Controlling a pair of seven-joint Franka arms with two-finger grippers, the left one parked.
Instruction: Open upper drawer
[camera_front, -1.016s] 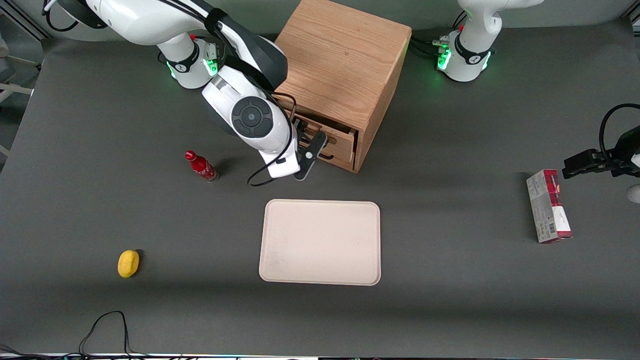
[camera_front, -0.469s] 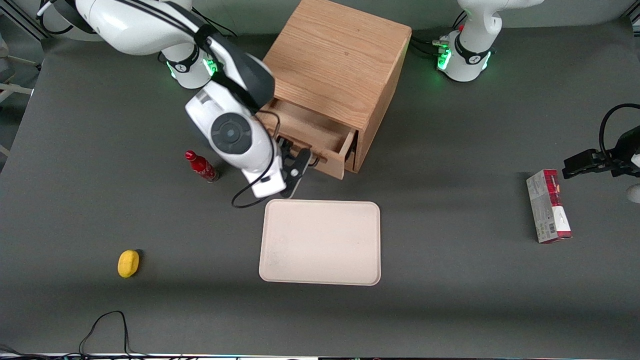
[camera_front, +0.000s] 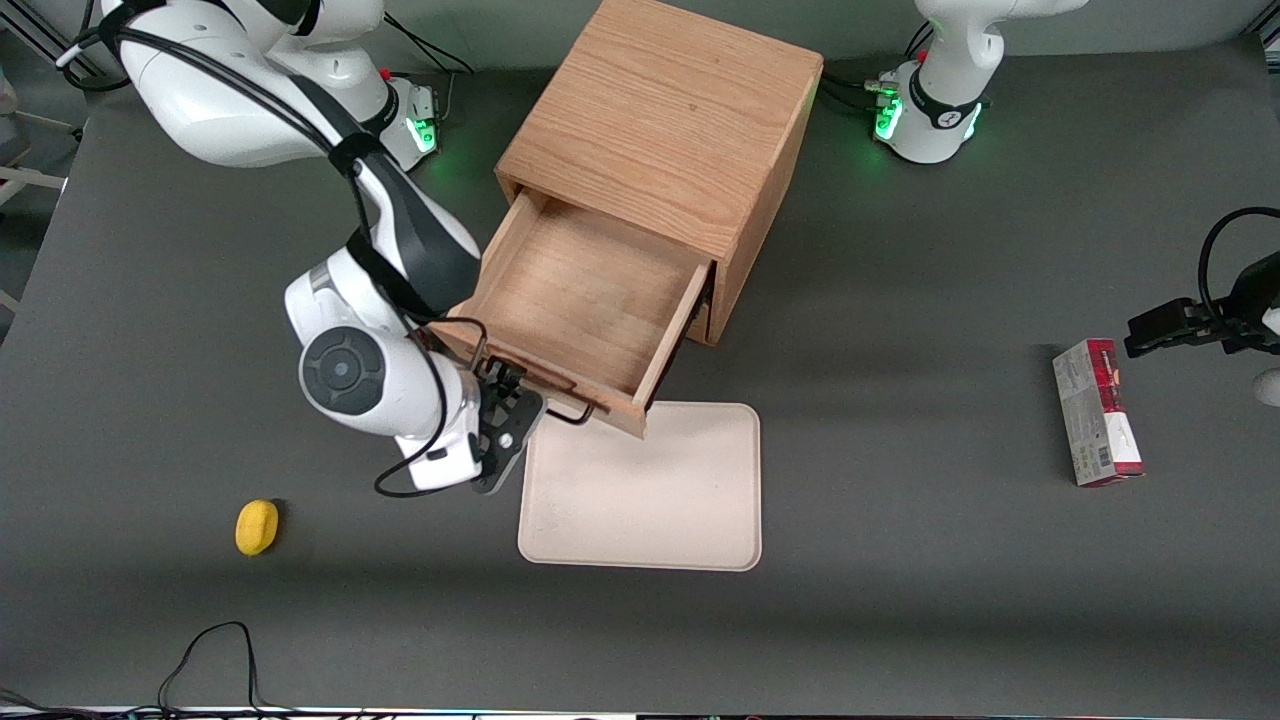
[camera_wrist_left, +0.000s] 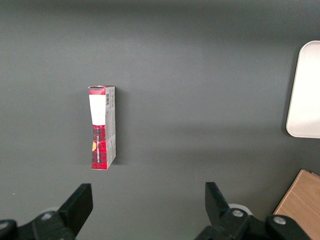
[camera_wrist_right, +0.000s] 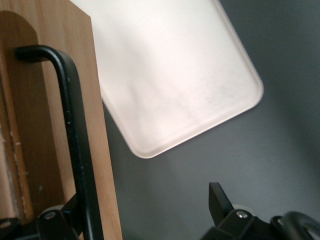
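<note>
The upper drawer (camera_front: 585, 290) of the wooden cabinet (camera_front: 665, 120) stands pulled far out, and its bare oak inside shows. Its front panel (camera_wrist_right: 60, 125) carries the thin black wire handle (camera_front: 572, 413), which also shows in the right wrist view (camera_wrist_right: 75, 140). My right gripper (camera_front: 508, 420) is at the handle's end toward the working arm, just in front of the drawer front. In the right wrist view the gripper (camera_wrist_right: 147, 210) is open, its jaws wide apart. The handle runs right beside one finger (camera_wrist_right: 67, 217); the other finger (camera_wrist_right: 220, 200) hangs over bare table.
A cream tray (camera_front: 650, 500) lies on the table, nearer the front camera than the drawer, its edge under the drawer front; it also shows in the right wrist view (camera_wrist_right: 170, 75). A yellow lemon-like object (camera_front: 256, 526) lies toward the working arm's end. A red and grey box (camera_front: 1097, 412) lies toward the parked arm's end.
The upper drawer has slid from nearly closed to far open. My gripper moved with its handle toward the front camera and the working arm's end. The arm now hides the red bottle.
</note>
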